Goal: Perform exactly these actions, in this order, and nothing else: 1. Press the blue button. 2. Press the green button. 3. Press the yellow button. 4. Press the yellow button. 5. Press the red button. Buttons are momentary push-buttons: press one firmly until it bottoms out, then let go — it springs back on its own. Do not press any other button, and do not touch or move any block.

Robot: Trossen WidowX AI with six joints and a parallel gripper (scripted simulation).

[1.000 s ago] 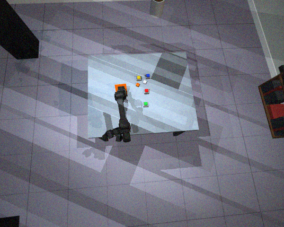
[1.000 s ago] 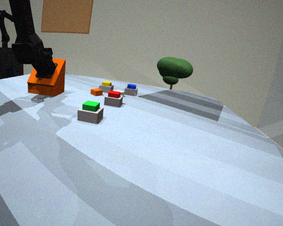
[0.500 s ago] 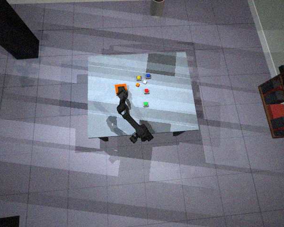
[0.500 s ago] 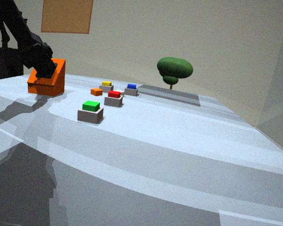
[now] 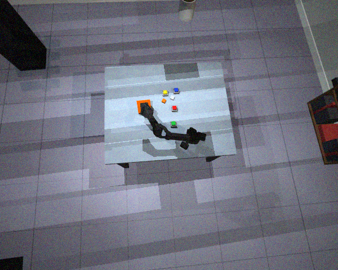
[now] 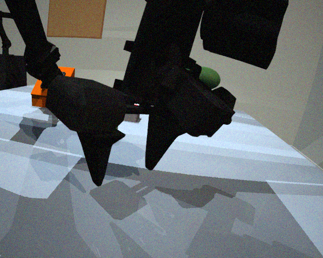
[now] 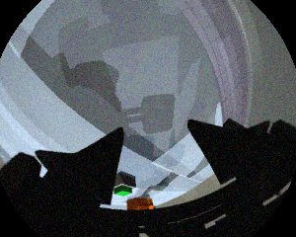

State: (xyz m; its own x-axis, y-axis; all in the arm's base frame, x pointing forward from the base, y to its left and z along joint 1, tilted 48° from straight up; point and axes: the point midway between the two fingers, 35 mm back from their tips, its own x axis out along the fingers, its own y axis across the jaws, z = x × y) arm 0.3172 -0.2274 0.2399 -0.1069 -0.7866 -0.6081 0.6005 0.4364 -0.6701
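My gripper [image 6: 125, 177] [image 7: 156, 126] is open and empty, fingers pointing down above the table, right of the green button and nearer the front edge in the top view. The green button [image 5: 173, 124] [image 7: 122, 191] is nearest the arm; in the exterior view the gripper mostly hides it. The red button [image 5: 174, 108] stands behind it; part of its grey housing shows in the exterior view [image 6: 132, 117]. The yellow button [image 5: 165, 92] and blue button [image 5: 176, 90] stand side by side farther back. No finger touches a button.
An orange block [image 5: 163, 100] and a white block [image 5: 172, 98] lie between the yellow, blue and red buttons. The arm [image 5: 156, 127] reaches from its orange base [image 5: 138, 107] [image 6: 38, 100] [image 7: 139, 203], passing left of and in front of the green button. Its shadows fall on the table [image 5: 119, 151].
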